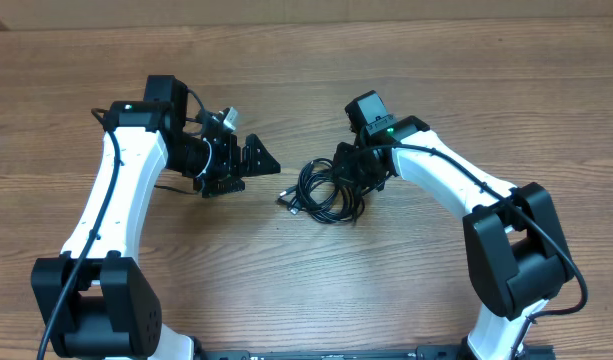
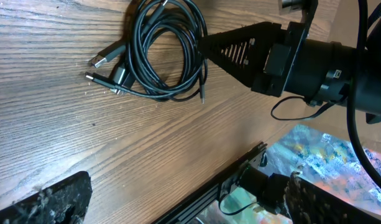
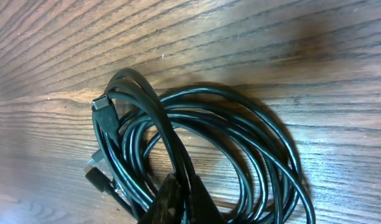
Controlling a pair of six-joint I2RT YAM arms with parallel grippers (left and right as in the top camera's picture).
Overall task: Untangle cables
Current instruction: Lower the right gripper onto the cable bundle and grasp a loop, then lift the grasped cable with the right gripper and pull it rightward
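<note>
The cables [image 1: 321,192] lie in one tangled black coil on the wooden table [image 1: 306,70], between the two arms. In the right wrist view the cables [image 3: 252,137] fill the lower middle of the frame, with a plug [image 3: 103,103] at the left of the coil. My right gripper [image 3: 183,177] is shut on a strand at the coil's far edge. The left wrist view shows the cables [image 2: 140,43] from the side, with the right gripper [image 2: 206,45] pinching their right rim and plugs [image 2: 98,60] sticking out to the left. My left gripper [image 1: 244,168] stands open, left of the coil and apart from it.
The table's front edge with a black rail [image 2: 215,193] runs along the near side. Both arm bases [image 1: 96,300] [image 1: 516,250] stand at the near side. Thicker robot wires [image 2: 358,74] hang along the right arm.
</note>
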